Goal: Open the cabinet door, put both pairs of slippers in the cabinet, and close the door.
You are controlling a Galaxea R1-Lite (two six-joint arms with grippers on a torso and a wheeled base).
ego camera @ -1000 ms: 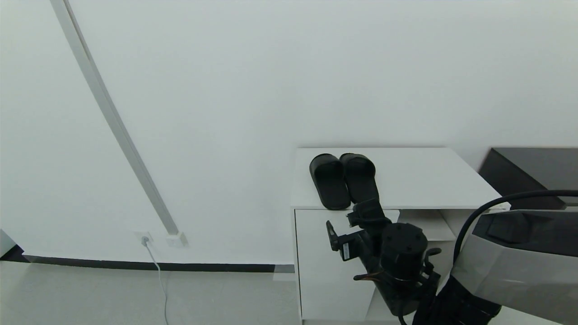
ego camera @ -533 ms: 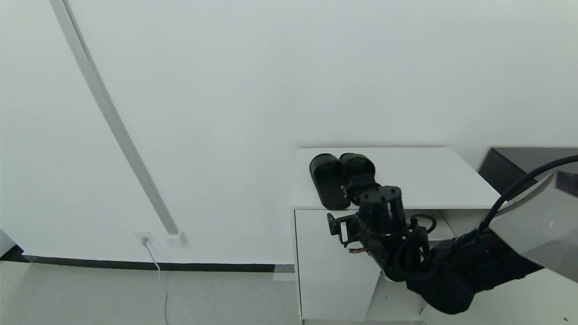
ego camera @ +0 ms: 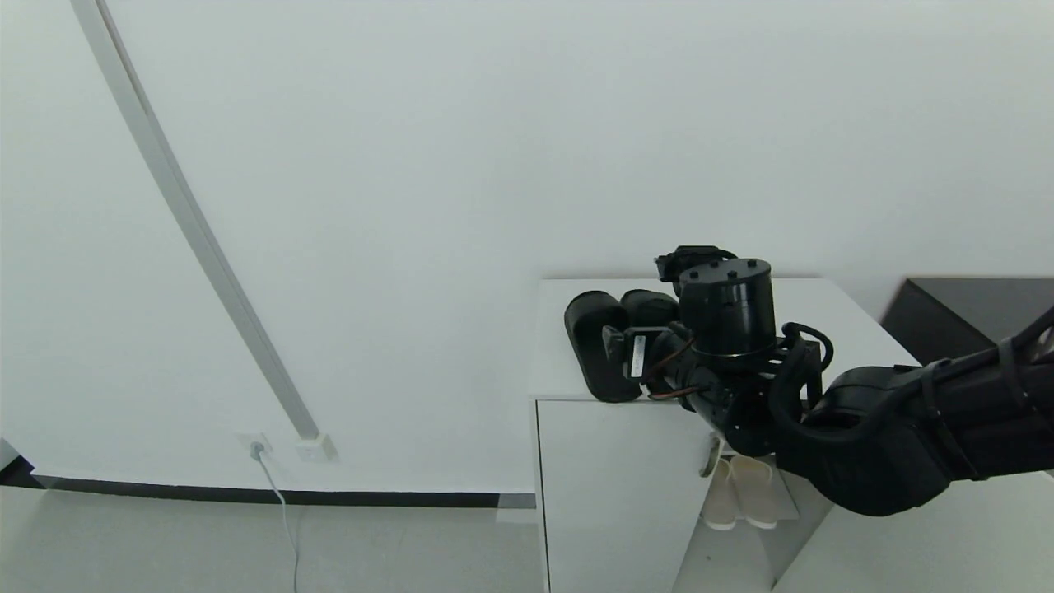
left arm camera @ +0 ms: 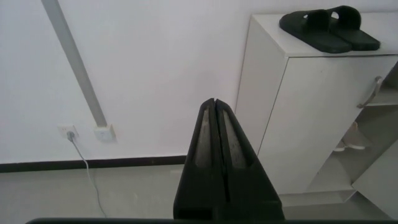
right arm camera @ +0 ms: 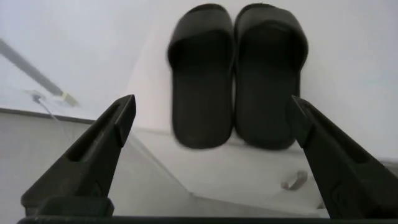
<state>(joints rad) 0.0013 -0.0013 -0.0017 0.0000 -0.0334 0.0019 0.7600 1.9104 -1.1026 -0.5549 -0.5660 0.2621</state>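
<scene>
two black slippers [right arm camera: 236, 81] | look soft, light, bendy | best pinch both heels together | right gripper [right arm camera: 211, 112] spread wide | left gripper [left arm camera: 214, 106] squeezed closed, empty

No text could be read. A white label [ego camera: 638, 356] on the right arm [ego camera: 889, 436] beside the slippers [ego camera: 594, 342] was too small.

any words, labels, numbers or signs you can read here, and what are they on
No text can be read.
A small white label on the right arm's wrist carries print, too small to make out.
The black slippers, the cabinet and the wall socket show no lettering.
</scene>
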